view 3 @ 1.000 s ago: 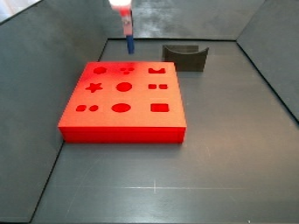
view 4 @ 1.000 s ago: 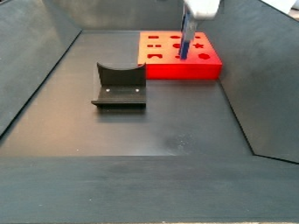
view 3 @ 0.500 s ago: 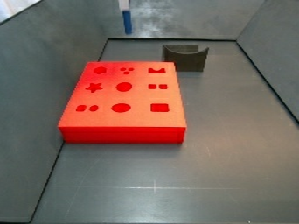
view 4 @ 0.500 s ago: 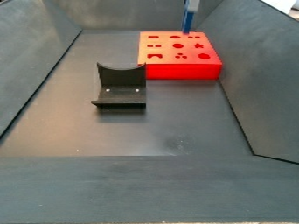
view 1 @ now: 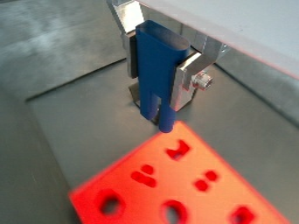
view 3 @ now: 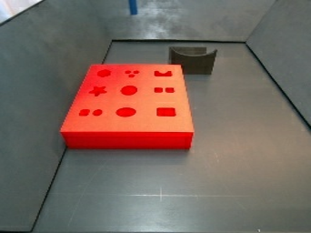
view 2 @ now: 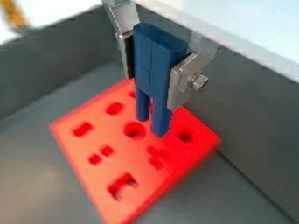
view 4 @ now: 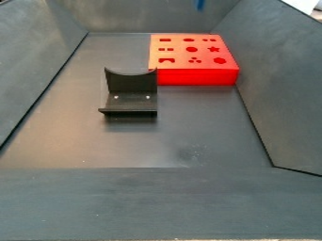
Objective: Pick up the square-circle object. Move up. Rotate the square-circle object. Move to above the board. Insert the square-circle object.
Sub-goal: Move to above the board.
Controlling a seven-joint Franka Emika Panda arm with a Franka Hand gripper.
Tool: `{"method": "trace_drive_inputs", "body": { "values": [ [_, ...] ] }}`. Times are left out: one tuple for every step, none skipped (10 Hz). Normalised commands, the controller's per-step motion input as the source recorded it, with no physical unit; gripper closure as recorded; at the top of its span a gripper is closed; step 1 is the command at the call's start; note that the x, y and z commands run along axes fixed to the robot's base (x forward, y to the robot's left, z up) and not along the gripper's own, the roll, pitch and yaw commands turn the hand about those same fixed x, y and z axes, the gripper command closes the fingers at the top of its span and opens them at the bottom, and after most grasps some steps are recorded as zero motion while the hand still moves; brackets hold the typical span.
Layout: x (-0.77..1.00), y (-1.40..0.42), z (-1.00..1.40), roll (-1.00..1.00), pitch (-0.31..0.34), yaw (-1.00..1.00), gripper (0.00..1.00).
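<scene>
My gripper point(view 1: 158, 80) is shut on the blue square-circle object point(view 1: 156, 66), which hangs upright between the silver fingers; it also shows in a wrist view point(view 2: 153, 74). The gripper point(view 2: 156, 77) holds it high above the red board point(view 2: 193, 140), over the board's far part point(view 1: 122, 179). In both side views only the peg's lower tip shows at the top edge point(view 3: 133, 5) point(view 4: 199, 4); the gripper itself is out of frame there. The board lies flat on the floor point(view 3: 145, 102) point(view 4: 195, 75), its shaped cutouts all bare.
A dark grey U-shaped holder point(view 3: 194, 58) point(view 4: 128, 91) stands on the floor apart from the board. Grey walls enclose the work floor on all sides.
The gripper has risen with the blue peg, from just above the board's far edge to almost out of the top of both side views.
</scene>
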Motion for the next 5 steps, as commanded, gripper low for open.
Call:
{"method": "trace_drive_inputs", "body": {
  "values": [
    [0.36, -1.0, 0.56, 0.06, 0.092, 1.0, 1.0],
    [0.4, -1.0, 0.56, 0.05, 0.102, 1.0, 1.0],
    [0.41, -1.0, 0.55, 0.05, 0.107, 1.0, 1.0],
    [0.43, -1.0, 0.55, 0.05, 0.119, 1.0, 1.0],
    [0.4, -0.84, 0.47, 0.06, 0.13, 1.0, 1.0]
  ]
}}
